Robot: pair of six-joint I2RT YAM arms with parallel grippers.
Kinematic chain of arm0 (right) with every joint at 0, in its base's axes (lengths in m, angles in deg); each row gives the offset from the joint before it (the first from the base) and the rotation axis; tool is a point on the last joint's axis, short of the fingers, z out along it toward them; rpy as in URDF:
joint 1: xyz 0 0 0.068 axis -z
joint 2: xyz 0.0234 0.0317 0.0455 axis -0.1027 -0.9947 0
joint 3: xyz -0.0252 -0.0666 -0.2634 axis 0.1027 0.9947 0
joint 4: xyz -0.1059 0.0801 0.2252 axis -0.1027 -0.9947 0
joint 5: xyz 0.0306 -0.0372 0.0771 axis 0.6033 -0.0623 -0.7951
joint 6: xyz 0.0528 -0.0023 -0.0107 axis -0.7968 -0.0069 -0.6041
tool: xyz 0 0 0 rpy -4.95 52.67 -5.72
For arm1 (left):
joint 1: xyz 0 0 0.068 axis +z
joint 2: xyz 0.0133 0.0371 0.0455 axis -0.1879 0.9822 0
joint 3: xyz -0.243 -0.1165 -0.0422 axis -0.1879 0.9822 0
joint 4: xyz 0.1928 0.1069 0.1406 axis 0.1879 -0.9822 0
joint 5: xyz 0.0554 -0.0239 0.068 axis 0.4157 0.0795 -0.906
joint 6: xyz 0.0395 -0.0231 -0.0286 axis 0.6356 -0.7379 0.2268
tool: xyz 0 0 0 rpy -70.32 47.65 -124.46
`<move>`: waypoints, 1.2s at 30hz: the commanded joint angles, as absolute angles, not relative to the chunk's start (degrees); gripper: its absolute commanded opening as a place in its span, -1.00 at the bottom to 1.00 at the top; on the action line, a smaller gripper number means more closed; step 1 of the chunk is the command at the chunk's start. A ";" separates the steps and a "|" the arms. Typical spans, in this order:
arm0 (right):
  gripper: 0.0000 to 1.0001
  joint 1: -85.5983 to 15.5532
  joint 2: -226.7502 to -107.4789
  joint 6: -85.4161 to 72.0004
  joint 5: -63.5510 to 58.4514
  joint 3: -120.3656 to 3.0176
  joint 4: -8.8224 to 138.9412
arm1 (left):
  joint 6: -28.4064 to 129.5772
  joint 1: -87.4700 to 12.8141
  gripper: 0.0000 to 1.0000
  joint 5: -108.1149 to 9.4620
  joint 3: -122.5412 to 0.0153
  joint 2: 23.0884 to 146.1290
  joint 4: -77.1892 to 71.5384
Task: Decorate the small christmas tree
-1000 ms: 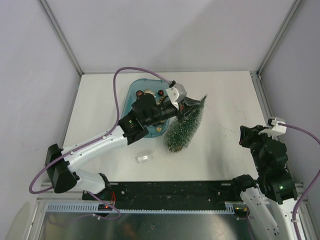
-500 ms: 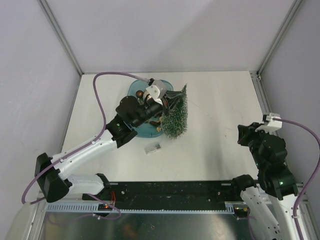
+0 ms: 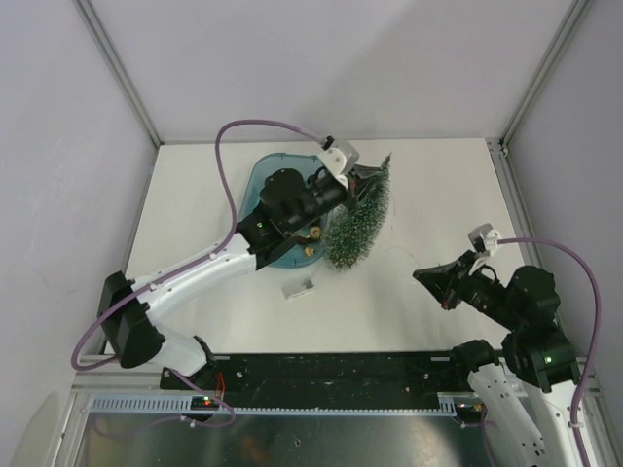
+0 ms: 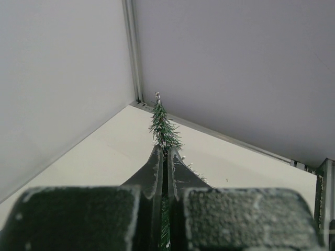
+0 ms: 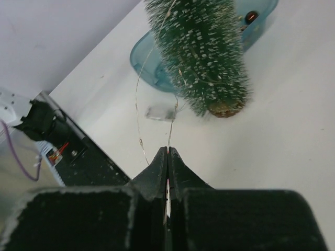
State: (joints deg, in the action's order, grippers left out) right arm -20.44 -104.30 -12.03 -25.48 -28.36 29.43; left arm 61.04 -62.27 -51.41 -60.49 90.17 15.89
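The small christmas tree (image 3: 358, 222), dark green with frosty tips, leans with its tip toward the back right and its round base (image 5: 224, 109) close over the table. My left gripper (image 3: 367, 176) is shut on the tree near its tip, and bristles (image 4: 163, 128) stick out past the closed fingers (image 4: 155, 167). To the right of the tree, my right gripper (image 3: 421, 275) is shut on a thin wire (image 5: 171, 128). That wire runs up into the tree's branches. A second strand loops beside it.
A teal tray (image 3: 261, 185) with small ornaments (image 3: 310, 236) lies just left of the tree, partly under the left arm. A small clear box (image 3: 298, 288) rests on the table in front of the tray. The back wall and corner post (image 4: 133, 52) are close.
The left arm swung the tree left, then back right, so its tip points back right again. The right arm unfolded and reached left toward the tree.
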 commanded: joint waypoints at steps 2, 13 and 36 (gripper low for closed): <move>-1.00 -22.51 -109.21 -11.93 -30.54 -26.92 33.28 | 60.21 -63.33 -0.99 -52.45 -70.94 94.32 15.23; -1.00 -57.30 -129.43 -14.13 -21.51 -24.30 51.16 | 54.86 -64.60 -0.99 -58.14 -74.42 96.85 8.00; -0.85 -62.14 -140.71 -21.20 6.63 -14.50 97.30 | 42.48 -64.99 -0.99 -64.41 -78.29 96.15 0.11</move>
